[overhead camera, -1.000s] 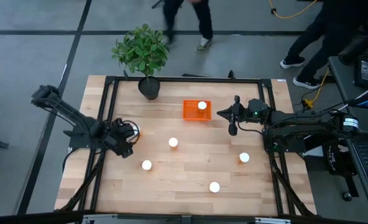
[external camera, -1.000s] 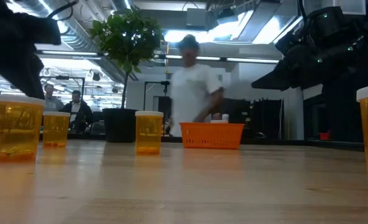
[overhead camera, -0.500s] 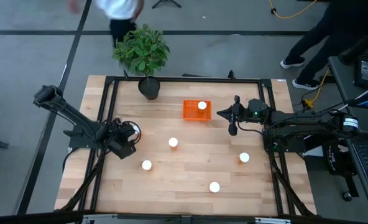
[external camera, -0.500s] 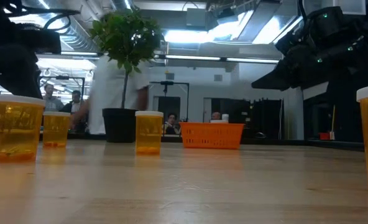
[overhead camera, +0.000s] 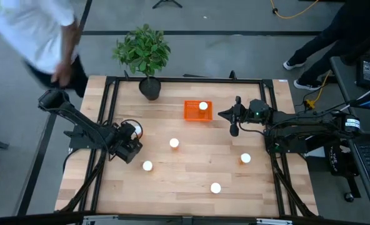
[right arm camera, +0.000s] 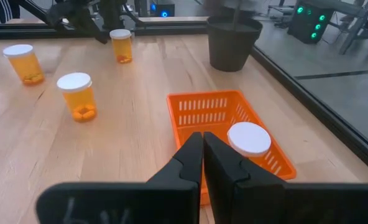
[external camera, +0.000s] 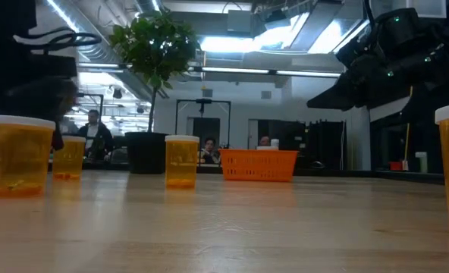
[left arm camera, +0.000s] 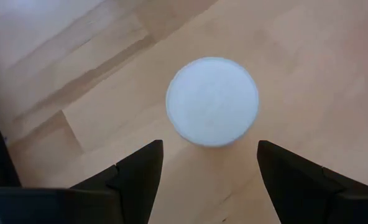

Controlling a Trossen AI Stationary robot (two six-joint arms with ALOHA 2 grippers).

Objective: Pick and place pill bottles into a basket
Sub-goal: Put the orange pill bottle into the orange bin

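Left gripper (left arm camera: 206, 165) poised over a pill bottle (left arm camera: 212, 101) at the bench's (overhead camera: 191, 169) left side, jaws wide, nothing held. Risk of a finger clipping the cap and tipping it — off-centre descent the likely cause. Right gripper (overhead camera: 234, 129) parked just beside the basket (overhead camera: 192, 111), jaws shut and empty; one bottle (overhead camera: 203, 106) already inside. Four more (overhead camera: 174, 143) spread well apart mid-bench — open room between, plant pot (overhead camera: 150, 89) near the far edge.
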